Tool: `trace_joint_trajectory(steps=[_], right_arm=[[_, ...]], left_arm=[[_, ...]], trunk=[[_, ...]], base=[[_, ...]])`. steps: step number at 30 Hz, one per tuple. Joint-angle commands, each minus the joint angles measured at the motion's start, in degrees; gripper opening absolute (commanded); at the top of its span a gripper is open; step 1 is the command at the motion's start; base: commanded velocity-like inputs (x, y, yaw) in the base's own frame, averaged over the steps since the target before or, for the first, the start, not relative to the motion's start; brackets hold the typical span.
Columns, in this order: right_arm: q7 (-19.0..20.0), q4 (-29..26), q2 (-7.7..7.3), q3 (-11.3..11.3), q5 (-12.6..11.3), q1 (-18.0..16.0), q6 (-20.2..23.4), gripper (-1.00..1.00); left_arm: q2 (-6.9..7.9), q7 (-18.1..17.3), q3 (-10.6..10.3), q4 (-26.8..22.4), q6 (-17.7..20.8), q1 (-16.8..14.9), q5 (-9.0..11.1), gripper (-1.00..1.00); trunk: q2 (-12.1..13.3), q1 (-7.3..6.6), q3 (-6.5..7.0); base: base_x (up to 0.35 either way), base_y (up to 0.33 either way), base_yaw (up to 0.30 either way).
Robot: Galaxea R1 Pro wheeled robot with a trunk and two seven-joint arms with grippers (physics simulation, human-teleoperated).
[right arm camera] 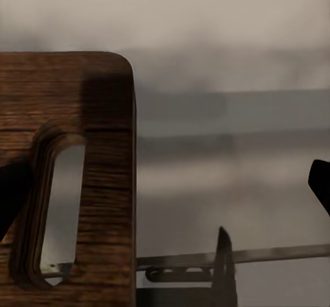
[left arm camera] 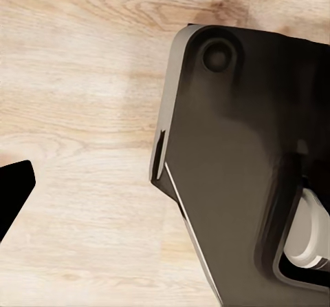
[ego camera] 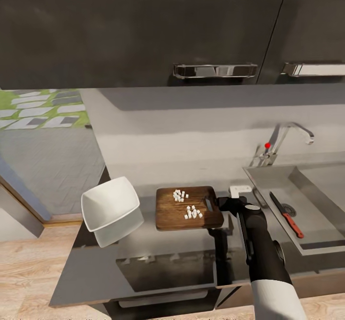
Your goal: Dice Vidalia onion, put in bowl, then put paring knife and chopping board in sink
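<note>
2 piles: diced onion (ego camera: 187, 204) sits as small white cubes on the chopping board (ego camera: 178, 214), 1 clump near the top edge, 1 lower down toward the slot end
Board: lying flat on the countertop (ego camera: 158, 257), centre of the head frame, handle slot (right arm camera: 60, 207) pointing right
Right gripper (ego camera: 229, 203): right at the board's slot end; fingers look spread on either side of the board's end in the wrist shot, so open, not clamped
Left gripper (left arm camera: 14, 190): just a dark fingertip over wood floor, honestly can't tell open or closed
Bowl (ego camera: 111, 208): white, tilted, left of the board
Knife (ego camera: 286, 214): paring knife lying in the sink (ego camera: 306, 200), red handle toward lower right
Tap (ego camera: 282, 140): behind the sink, upper right, red knob
</note>
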Motion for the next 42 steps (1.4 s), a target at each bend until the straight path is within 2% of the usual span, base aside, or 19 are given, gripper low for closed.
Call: trace_joint_trajectory(steps=[1, 42], right_arm=[[0.5, -0.1, 0.07, -0.1, 0.6, -0.1, 0.2, 1.00], [0.4, -0.1, 0.07, 0.0, 0.6, -0.1, 0.2, 1.00]], left_arm=[[0.02, -0.3, -0.1, -0.1, 0.0, 0.0, 0.6, 1.00], [0.06, -0.3, -0.1, -0.1, 0.0, 0.0, 0.6, 1.00]], trunk=[[-0.1, 0.03, -0.20], [-0.1, 0.03, -3.75]], base=[[0.000, 0.000, 0.000], [0.015, 0.005, 0.000]])
